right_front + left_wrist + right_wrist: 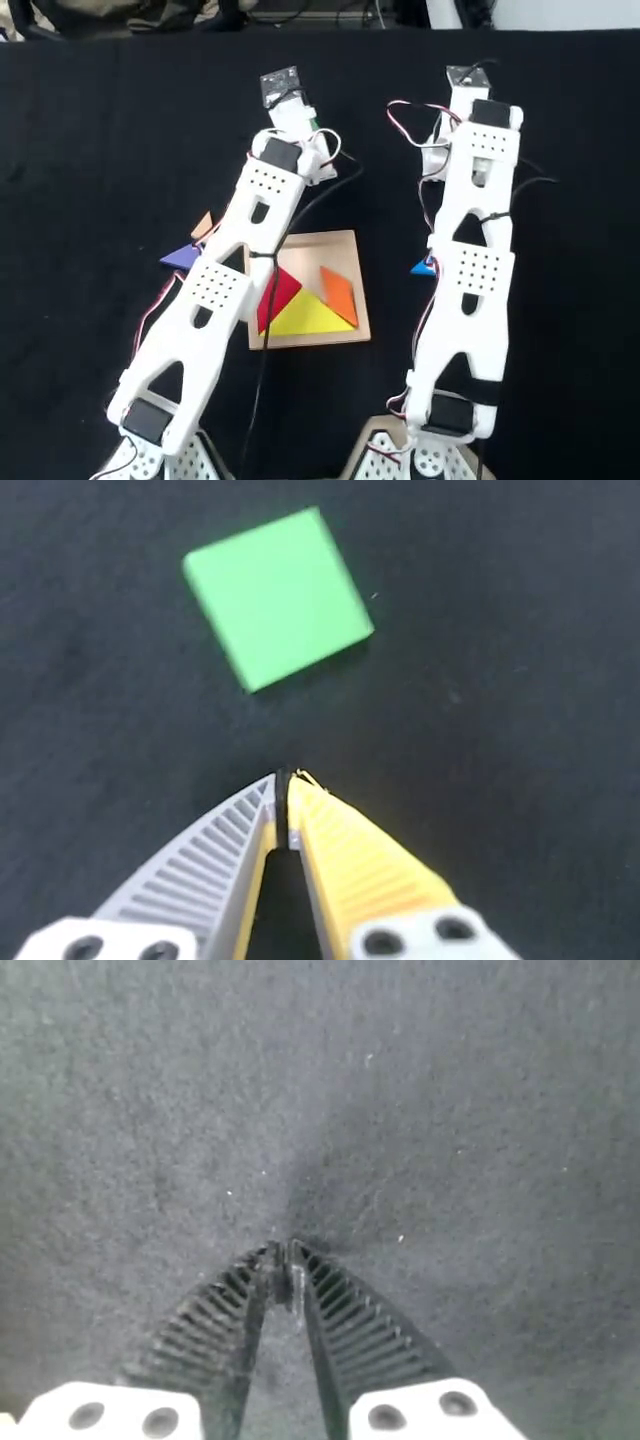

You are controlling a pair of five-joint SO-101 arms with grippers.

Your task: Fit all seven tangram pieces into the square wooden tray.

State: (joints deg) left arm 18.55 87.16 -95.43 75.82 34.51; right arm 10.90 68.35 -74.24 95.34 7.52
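Orange piece (338,296) lies diagonally inside the tray (322,248).

no legible text, no labels or numbers, nothing readable on wooden tray (322,250), green square piece (278,597), counter (100,150)

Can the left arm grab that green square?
Probably yes. The green square lies on the black cloth just ahead of the left gripper, nothing between them. Its jaws are shut, so they must open first.
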